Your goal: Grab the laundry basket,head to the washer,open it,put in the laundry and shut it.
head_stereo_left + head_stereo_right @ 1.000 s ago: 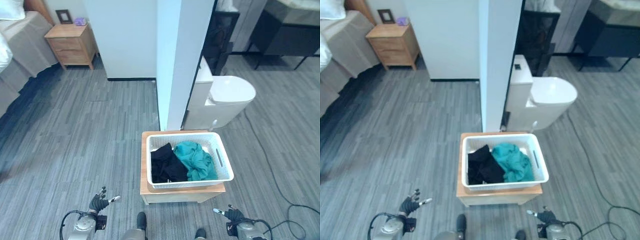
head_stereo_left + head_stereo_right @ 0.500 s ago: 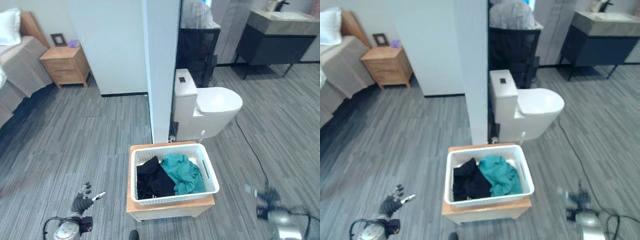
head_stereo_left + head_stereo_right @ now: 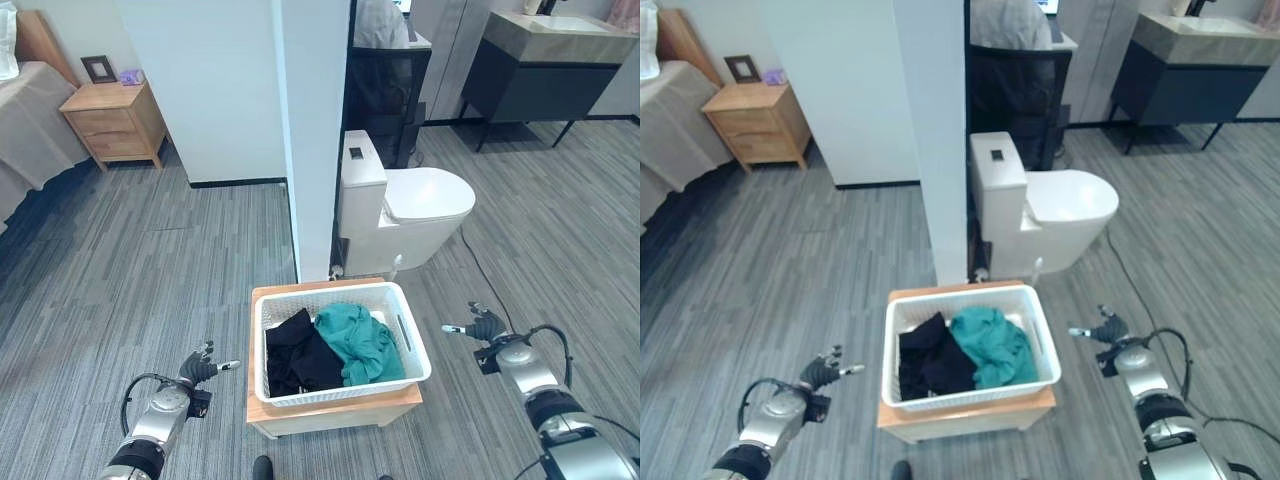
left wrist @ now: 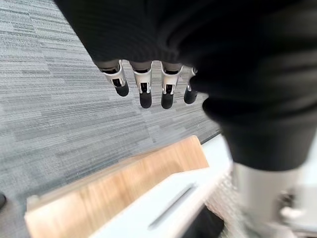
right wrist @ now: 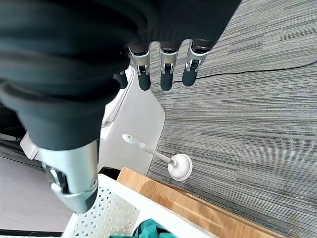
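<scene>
Both hands, left hand and right hand, hang open and empty flanking the laundry basket; grasping its rims likely comes next.

White perforated plastic laundry basket holds soft matt cloth, black and teal. It sits on a smooth pale wood bench. Glossy white toilet; streaked grey matt floor.
</scene>
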Motion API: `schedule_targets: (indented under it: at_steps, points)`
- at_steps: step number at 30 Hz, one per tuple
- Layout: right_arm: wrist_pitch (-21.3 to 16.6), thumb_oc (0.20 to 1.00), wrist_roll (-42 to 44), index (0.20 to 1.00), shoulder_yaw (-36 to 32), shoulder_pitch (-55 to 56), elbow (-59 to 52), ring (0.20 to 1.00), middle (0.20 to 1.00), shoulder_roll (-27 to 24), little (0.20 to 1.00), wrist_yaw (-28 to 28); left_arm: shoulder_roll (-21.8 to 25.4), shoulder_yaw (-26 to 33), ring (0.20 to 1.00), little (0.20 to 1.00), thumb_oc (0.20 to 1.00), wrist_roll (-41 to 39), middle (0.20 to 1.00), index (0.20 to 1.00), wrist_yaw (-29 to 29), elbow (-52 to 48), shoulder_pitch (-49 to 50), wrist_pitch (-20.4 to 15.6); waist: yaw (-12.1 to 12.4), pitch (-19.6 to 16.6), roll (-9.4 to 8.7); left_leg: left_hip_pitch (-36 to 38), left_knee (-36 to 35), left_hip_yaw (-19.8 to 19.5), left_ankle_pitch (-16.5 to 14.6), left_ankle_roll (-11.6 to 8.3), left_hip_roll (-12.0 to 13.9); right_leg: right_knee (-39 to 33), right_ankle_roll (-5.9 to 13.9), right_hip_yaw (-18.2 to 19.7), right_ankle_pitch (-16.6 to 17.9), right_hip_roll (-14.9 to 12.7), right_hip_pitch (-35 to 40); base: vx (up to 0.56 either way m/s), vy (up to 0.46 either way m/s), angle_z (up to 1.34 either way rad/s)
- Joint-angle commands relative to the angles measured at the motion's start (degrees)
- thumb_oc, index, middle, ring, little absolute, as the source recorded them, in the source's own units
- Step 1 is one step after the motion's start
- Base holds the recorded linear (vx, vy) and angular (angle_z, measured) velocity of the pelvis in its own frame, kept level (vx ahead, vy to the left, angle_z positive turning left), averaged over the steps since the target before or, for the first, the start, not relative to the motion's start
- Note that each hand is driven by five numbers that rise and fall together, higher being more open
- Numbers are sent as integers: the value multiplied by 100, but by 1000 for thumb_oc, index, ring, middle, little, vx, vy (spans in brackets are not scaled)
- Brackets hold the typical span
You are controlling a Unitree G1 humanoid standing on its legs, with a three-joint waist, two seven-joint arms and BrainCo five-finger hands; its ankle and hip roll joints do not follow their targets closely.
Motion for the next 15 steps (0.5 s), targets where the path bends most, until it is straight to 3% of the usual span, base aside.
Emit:
schedule_targets:
  at_steps: [1, 7, 15]
  points:
    - [-234, 1000, 296, 1000, -104, -708, -191, 1000, 1000, 26, 1000, -146, 446, 71, 1000, 1000, 1000, 88, 1000, 1000, 536, 548, -1500, -373, -27, 704, -287, -184, -83, -239, 185, -49, 175, -195, 138, 196, 350, -291, -232, -79, -24, -9]
    - [-398, 1000, 662, 1000, 107, -981, 137, 1000, 1000, 196, 1000, -232, 442, -177, 1000, 1000, 1000, 26, 1000, 1000, 581, 1404, -2353, -365, -102, 962, -393, -327, -99, -251, 267, -78, 203, -157, 159, 204, 410, -335, -353, -44, -8, 1]
    - [-507, 1000, 783, 1000, 206, -1055, 93, 1000, 1000, 191, 1000, -256, 306, -421, 1000, 1000, 1000, -29, 1000, 1000, 590, 1459, -2785, -404, -143, 1216, -409, -394, -79, -241, 309, -86, 190, -95, 159, 185, 445, -380, -429, -18, 10, 1]
